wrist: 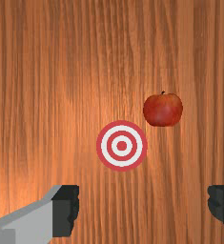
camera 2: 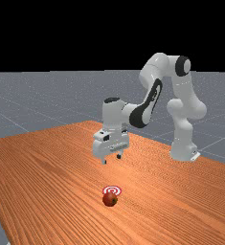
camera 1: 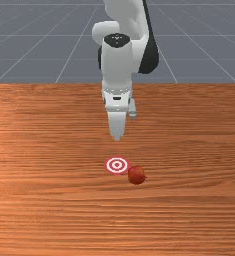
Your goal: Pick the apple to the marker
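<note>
While the apple [camera 1: 136, 175] lies on the table [camera 1: 44, 175] just beside the marker [camera 1: 117, 165], placement is not met. Gripper [camera 2: 111, 159] raised above both, spread apart, holding nothing. Judged outstanding: approach, grasp, transfer, release.

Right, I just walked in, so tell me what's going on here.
The robot's gripper hangs open above the table, holding nothing. The apple lies on the wood beside the red-and-white marker, not on it. The job is to bring the apple there, and it isn't yet gripped.
</note>
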Robot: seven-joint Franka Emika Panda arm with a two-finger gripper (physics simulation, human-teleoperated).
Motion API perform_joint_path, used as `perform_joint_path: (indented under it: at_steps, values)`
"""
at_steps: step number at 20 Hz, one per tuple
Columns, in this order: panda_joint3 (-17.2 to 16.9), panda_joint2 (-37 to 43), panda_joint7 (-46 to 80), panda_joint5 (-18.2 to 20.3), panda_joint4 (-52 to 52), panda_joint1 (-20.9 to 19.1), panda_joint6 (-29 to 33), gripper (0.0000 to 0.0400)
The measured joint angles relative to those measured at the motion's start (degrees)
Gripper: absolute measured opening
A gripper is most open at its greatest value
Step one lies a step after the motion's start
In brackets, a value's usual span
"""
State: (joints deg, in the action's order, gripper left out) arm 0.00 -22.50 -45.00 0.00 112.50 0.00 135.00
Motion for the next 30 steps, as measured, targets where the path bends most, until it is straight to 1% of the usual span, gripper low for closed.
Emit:
perform_joint_path:
  at_steps: [1, 2, 3, 4, 5, 6, 7, 8, 9, 10, 12, 13, 15, 20, 22, 26, 30]
  values:
    - [0.00, 0.00, 0.00, 0.00, 0.00, 0.00, 0.00, 0.0249]
    - [0.00, 0.00, 0.00, 0.00, 0.00, 0.00, 0.00, 0.0158]
    - [-0.20, 0.28, 1.06, 0.08, 0.37, 0.15, 0.10, 0.0253]
    - [-0.33, 0.50, 1.71, 0.12, 0.59, 0.23, 0.16, 0.0311]
    - [-0.42, 0.64, 2.11, 0.14, 0.72, 0.26, 0.20, 0.0346]
    - [-1.88, 8.06, 10.59, 0.56, 10.60, 0.48, 1.65, 0.0211]
    - [-3.38, 14.57, 19.60, 0.91, 16.90, -0.01, 2.25, 0.0129]
    - [-4.40, 18.74, 29.53, 1.09, 20.76, -0.66, 3.11, 0.0079]
    - [-4.88, 21.26, 40.28, 1.09, 23.42, -1.20, 4.18, 0.0048]
    - [-5.00, 22.59, 51.61, 0.84, 25.34, -1.53, 5.43, 0.0030]
    - [-4.66, 23.74, 73.67, -0.04, 27.61, -1.86, 7.14, 0.0011]
    - [-4.49, 24.01, 80.05, -0.40, 28.17, -1.93, 7.63, 0.0007]
    - [-4.29, 24.44, 86.40, -0.84, 28.77, -2.00, 7.91, 0.0002]
    - [-4.09, 24.27, 89.81, -1.11, 29.10, -1.98, 8.62, 0.0000]
    - [-3.93, 22.50, 89.99, -1.07, 27.82, -1.85, 8.49, 0.0000]
    - [-3.44, 16.73, 90.15, -0.68, 21.34, -1.50, 7.54, 0.0000]
    - [-0.90, 10.80, 90.29, -0.01, 11.61, 0.54, 6.89, 0.0000]
